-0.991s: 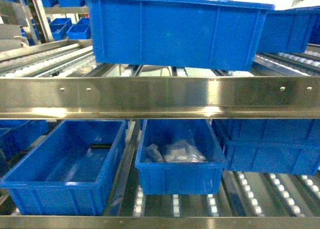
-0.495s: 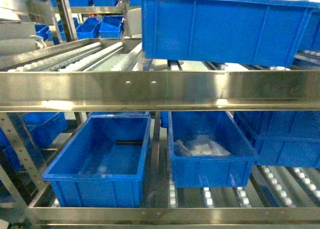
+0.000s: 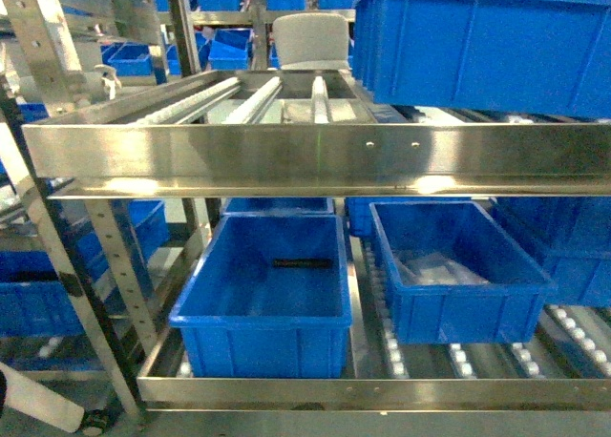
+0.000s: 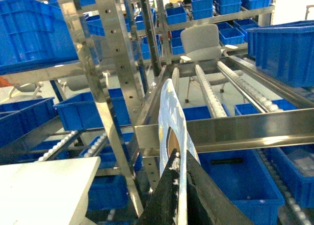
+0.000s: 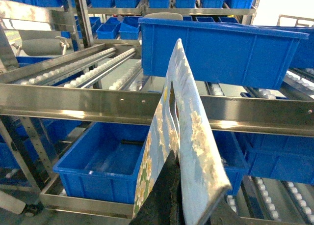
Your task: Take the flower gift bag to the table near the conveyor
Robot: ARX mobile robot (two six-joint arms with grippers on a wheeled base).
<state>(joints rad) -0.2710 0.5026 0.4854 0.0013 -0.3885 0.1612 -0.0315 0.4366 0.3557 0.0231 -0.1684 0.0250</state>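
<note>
Flower gift bag [image 5: 184,131] is up in the air facing the conveyor [image 3: 315,156], both grippers pinching its lower edge (left gripper [image 4: 177,185], right gripper [image 5: 172,185]). Looks light, thin, floppy paper; I'd grip near the handle cutout.

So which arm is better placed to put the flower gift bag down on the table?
Probably the left. Its gripper pinches the bag with the white tabletop just beside it; the right gripper faces only the conveyor.

The left gripper [image 4: 177,185] pinches the flower gift bag [image 4: 170,131] edge-on before the conveyor [image 4: 230,85]; a white surface [image 4: 44,185], perhaps the table, sits lower left.
</note>
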